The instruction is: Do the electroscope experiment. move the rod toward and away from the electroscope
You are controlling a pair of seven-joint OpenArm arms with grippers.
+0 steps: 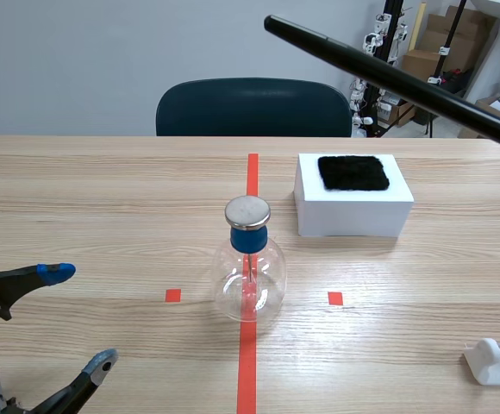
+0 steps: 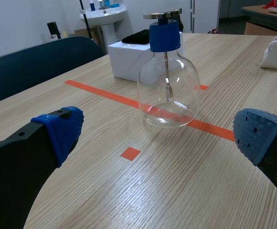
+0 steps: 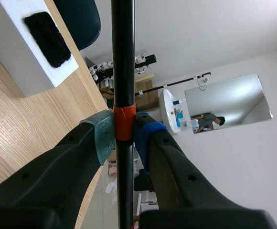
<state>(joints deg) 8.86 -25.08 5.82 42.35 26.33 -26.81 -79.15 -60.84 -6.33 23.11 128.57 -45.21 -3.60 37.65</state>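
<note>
Glass first: in the scene view the electroscope (image 1: 248,267), a clear round flask with a blue stopper and a flat metal disc on top, stands upright on the orange-red line at the middle of the wooden surface (image 1: 103,198). Behind it and to its right sits a white box (image 1: 353,216) with a black cloth (image 1: 352,172) on top, and a dark chair (image 1: 250,108) stands at the far edge. The black rod (image 1: 388,78) comes in from the right, slanting high, its tip in the air above the chair's back, well apart from the electroscope. My left pincer (image 1: 79,317) lies low at the near left, spread wide and holding nothing. A small white object (image 1: 496,360) lies at the near right. From the left wrist I see the blue pads (image 2: 64,126) far apart and the electroscope standing ahead between them, untouched, with the white box beyond it. From the right wrist, my right pincer (image 3: 124,136) is pinching the rod at an orange band (image 3: 124,114), a grey-green pad on one side and a blue pad on the other. The rod runs on ahead past the fingers, and the white box with its cloth sits on the surface beneath, off to one side.
</note>
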